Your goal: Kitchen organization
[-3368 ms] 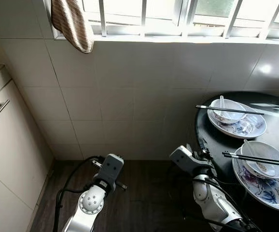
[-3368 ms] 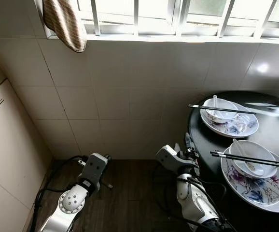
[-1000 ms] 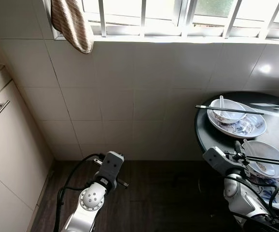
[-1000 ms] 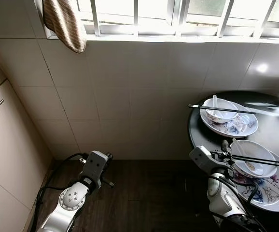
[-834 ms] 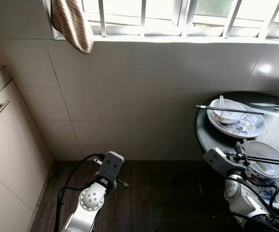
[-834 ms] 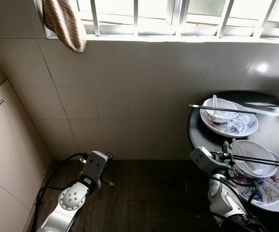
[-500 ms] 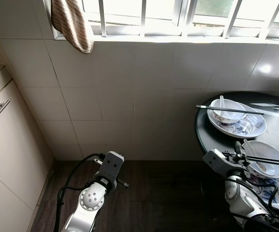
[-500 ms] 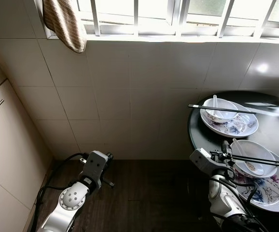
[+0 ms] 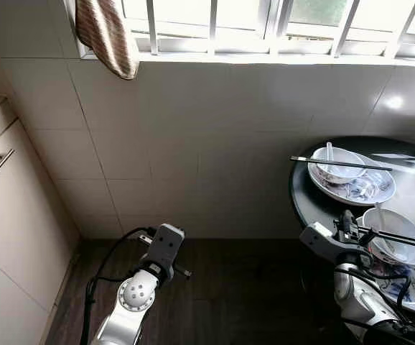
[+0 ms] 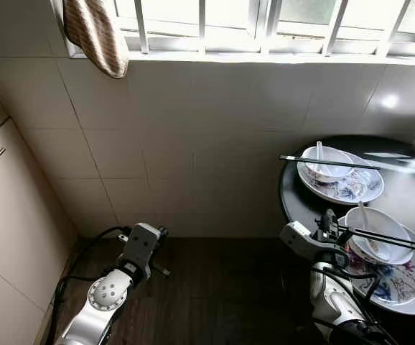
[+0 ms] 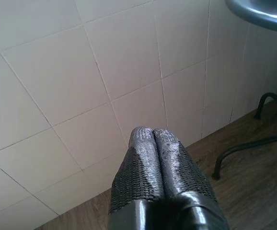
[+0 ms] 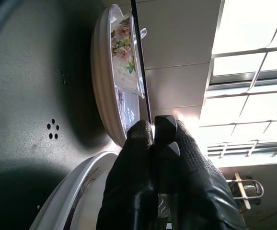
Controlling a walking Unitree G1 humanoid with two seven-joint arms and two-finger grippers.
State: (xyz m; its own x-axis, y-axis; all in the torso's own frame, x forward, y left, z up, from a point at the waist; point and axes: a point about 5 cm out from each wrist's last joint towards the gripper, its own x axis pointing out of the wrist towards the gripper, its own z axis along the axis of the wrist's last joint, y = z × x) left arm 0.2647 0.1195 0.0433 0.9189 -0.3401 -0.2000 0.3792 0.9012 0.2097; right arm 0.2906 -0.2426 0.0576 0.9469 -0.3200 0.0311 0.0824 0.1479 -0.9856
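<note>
The right gripper [image 9: 352, 224] was beside the round black table [image 9: 315, 205] at first; it has since moved over to the near bowl and now pinches the near chopsticks [image 9: 401, 238]. The near bowl [image 9: 398, 244] and its chopsticks are in about the same place as half a second ago.

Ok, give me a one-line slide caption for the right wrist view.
Right gripper pinching black chopsticks that lie across a floral bowl on a plate, over the dark table.
</note>
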